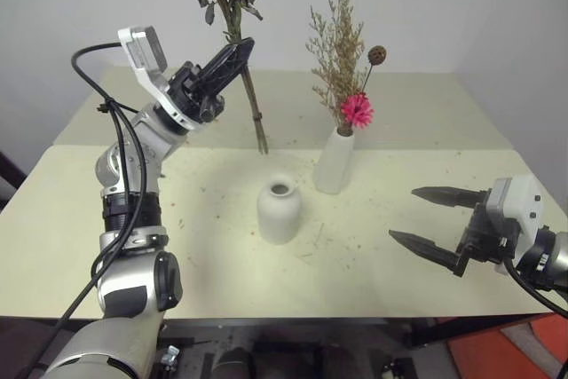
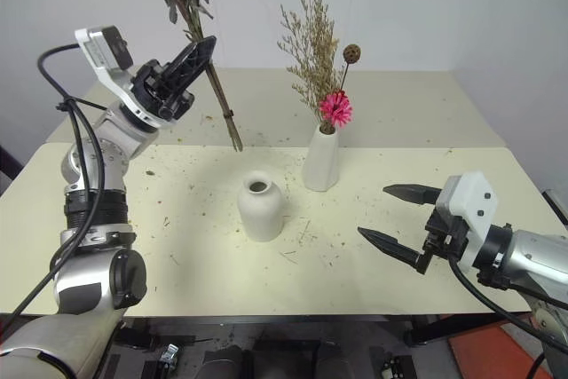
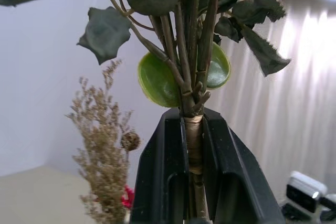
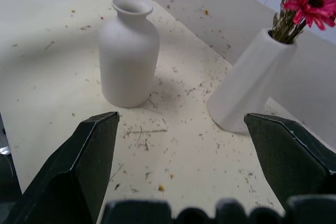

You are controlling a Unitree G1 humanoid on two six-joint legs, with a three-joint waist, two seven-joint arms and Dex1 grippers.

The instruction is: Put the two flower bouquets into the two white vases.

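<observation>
The left pincer (image 1: pixel 232 58) is clamped tight on the stems of the leafy bouquet (image 1: pixel 232 6), holding it upright in the air above the far left part of the surface (image 1: pixel 106 219), its stem ends (image 1: pixel 261 144) dangling clear of it, off at about eleven o'clock from the squat vase (image 1: pixel 280 210). From the wrist camera the black fingers (image 3: pixel 163 177) pinch the taped bundle of stems just below its dark green leaves. The squat vase stands with nothing in its mouth near the middle of the surface. Just beside it at about one o'clock stands the tall slim vase (image 1: pixel 334 161), already carrying the dried-grass bouquet (image 1: pixel 337 51) with its bright pink flower (image 1: pixel 357 110) and a dark seed head (image 1: pixel 377 55). The right pincer (image 1: pixel 424 216) hangs over the near right side with its fingers spread wide, holding nothing, pointing toward the two vases. Bits of plant litter speckle the surface around the vases.
</observation>
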